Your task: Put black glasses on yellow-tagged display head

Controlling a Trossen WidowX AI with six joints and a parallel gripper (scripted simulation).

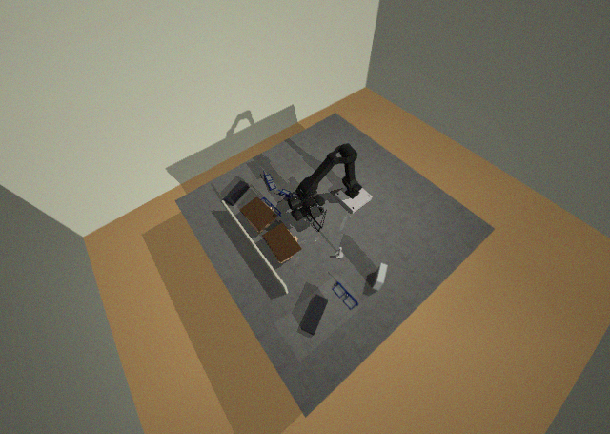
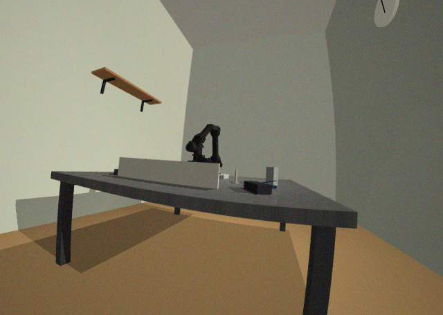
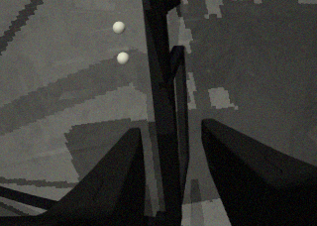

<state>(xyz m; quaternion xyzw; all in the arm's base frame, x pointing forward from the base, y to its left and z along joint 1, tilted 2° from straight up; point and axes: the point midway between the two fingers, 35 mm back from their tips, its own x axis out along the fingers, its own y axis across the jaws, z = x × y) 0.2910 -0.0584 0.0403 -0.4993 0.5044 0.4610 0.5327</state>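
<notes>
The black glasses (image 1: 318,229) (image 3: 159,62) are under the arm's hand, on the robot's side of the two heads. My gripper (image 1: 309,217) (image 3: 170,134) is partly open, with one finger on each side of a long black bar of the glasses. In the wrist view a gap shows between the bar and each fingertip. Two brown-topped display heads (image 1: 258,214) (image 1: 282,243) stand side by side. No yellow tag can be made out on either. The exterior view shows neither the heads nor the fingertips, behind the white panel (image 1: 254,247) (image 2: 167,172).
Several blue glasses lie around, one pair (image 1: 343,293) near a dark case (image 1: 313,314) (image 2: 258,187), others near the heads and hand. Another dark case (image 1: 236,193) is beyond the heads. A small white stand (image 1: 338,254) (image 2: 236,176) and a white block (image 1: 380,277) (image 2: 271,176) stand upright.
</notes>
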